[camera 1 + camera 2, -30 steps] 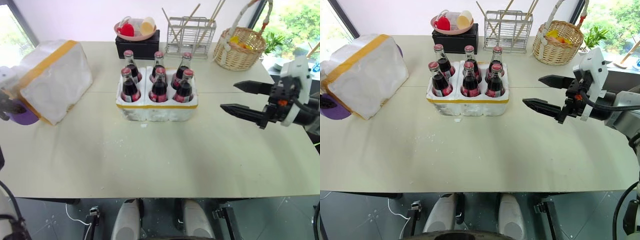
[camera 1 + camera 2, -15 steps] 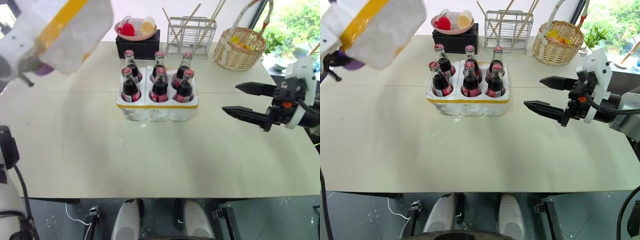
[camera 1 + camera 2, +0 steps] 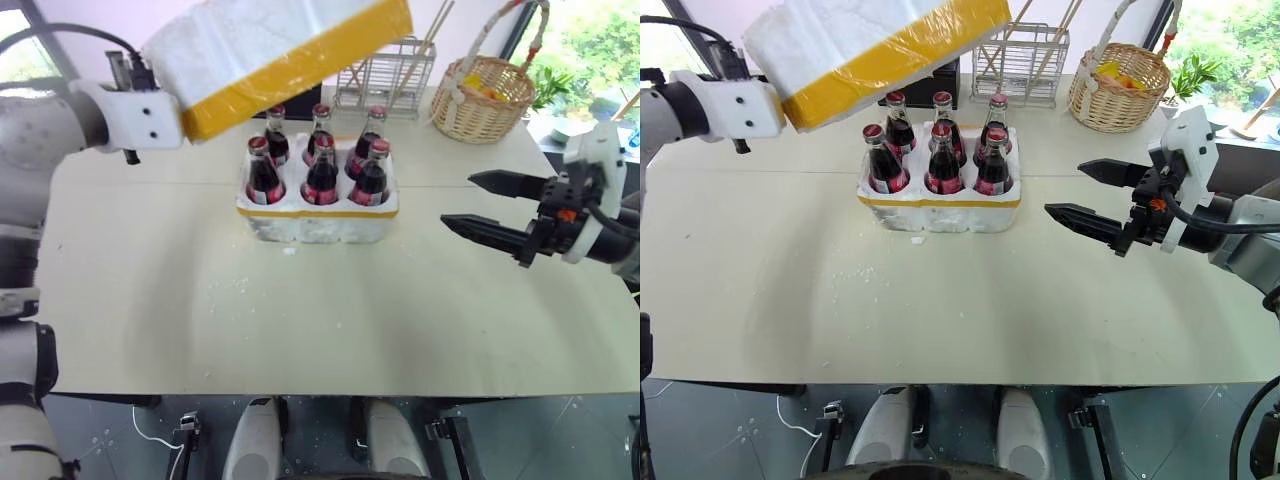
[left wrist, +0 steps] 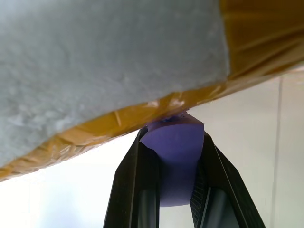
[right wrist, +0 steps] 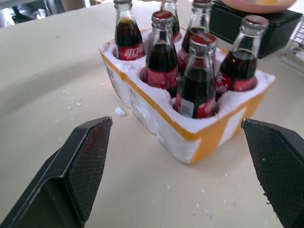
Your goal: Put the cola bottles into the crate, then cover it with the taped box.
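Nearest you on the right, at about three o'clock across the table point(image 3: 300, 320), your right gripper point(image 3: 478, 205) hovers above the tabletop with its two black fingers spread wide and nothing between them. It points toward the crate point(image 3: 318, 212), which lies at roughly nine o'clock from it, apart from it with bare table between.

Past mid-table, the crate sits flat with its long axis running nine to three, yellow band along the near rim. Its six wells are all filled: the cola bottles point(image 3: 322, 170) stand upright in two rows of three, red caps up, so judged from this the loading half of the task looks finished. A few white crumbs lie on the table just in front of it.

Above and toward ten o'clock of the crate, your left gripper point(image 4: 173, 156) is pressed tight on a purple knob point(image 4: 175, 142) fixed to the taped box point(image 3: 290, 45), and carries the box in the air. The box is tilted, its long axis running from about eight o'clock up to two, its taped edge passing just above the back row of caps in the head views; whether it touches them you cannot tell. That is the relation your coming move turns on: the crate lies below and toward four o'clock of the box, so you would need to level the box and line its long axis with the crate's before lowering.

Farthest off, a wire rack point(image 3: 385, 70) and a wicker basket point(image 3: 490, 100) stand along the back edge.
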Robot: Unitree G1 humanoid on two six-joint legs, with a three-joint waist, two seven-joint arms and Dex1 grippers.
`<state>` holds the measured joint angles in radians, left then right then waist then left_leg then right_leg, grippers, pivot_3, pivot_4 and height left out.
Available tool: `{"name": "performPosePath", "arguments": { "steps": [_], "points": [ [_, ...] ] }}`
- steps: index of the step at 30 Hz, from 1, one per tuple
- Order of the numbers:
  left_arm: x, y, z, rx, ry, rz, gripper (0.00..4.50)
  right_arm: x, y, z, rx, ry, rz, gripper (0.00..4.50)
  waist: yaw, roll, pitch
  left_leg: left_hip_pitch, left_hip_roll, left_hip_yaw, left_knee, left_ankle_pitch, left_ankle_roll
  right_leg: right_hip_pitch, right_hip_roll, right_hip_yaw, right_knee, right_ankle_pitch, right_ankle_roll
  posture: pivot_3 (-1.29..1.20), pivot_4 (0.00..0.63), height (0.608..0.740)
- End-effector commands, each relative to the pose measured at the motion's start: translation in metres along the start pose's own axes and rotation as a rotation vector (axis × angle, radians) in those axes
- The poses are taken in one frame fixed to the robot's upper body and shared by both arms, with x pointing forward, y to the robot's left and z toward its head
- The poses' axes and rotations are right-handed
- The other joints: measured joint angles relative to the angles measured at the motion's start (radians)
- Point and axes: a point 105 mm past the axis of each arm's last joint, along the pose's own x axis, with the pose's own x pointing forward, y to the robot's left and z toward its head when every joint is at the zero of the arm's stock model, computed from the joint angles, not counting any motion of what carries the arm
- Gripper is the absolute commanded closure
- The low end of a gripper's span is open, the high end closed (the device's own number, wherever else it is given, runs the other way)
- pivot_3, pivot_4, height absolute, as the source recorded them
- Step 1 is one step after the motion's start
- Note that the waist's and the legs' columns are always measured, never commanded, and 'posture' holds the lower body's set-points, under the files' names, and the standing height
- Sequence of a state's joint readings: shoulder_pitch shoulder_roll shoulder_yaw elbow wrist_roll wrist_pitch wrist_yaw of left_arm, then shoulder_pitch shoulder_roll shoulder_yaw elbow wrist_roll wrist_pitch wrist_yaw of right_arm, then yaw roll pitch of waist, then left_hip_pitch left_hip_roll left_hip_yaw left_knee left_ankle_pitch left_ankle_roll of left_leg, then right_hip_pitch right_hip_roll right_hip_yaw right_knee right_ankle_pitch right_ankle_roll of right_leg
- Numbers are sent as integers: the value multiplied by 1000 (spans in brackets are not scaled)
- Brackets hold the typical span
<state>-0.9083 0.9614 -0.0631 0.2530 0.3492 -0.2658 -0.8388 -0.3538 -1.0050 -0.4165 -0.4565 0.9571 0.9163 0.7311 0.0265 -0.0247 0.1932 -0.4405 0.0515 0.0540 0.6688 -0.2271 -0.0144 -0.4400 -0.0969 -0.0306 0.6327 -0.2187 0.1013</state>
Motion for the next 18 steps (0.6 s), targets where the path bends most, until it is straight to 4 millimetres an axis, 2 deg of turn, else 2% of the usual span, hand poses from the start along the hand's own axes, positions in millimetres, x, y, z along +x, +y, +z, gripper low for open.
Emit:
{"name": "performPosePath", "arguments": {
  "steps": [1,5,9,13,18],
  "points": [
    [-1,5,-1,166,44,42,4264,0,0,12,-37,-43,-7,0,4,0,0,0,0,0,0,0,0,0,0,0,0,0,1,0,150,740],
    [-5,22,-3,374,12,191,4264,0,-1,13,-35,-52,-11,0,10,0,0,0,0,0,0,0,0,0,0,0,0,0,1,0,150,740],
    [0,20,-1,416,-29,228,4264,0,1,10,-35,-47,-2,0,13,0,0,0,0,0,0,0,0,0,0,0,-1,1,1,0,150,740],
    [2,32,12,358,-82,306,4264,0,2,10,-38,-47,3,0,13,0,0,0,0,0,0,0,0,0,0,0,-1,1,1,0,150,740],
    [12,14,12,403,-48,254,4264,0,4,9,-36,-49,-1,0,9,0,0,0,0,0,0,0,0,0,0,0,-1,1,1,0,150,740]
  ]
}}
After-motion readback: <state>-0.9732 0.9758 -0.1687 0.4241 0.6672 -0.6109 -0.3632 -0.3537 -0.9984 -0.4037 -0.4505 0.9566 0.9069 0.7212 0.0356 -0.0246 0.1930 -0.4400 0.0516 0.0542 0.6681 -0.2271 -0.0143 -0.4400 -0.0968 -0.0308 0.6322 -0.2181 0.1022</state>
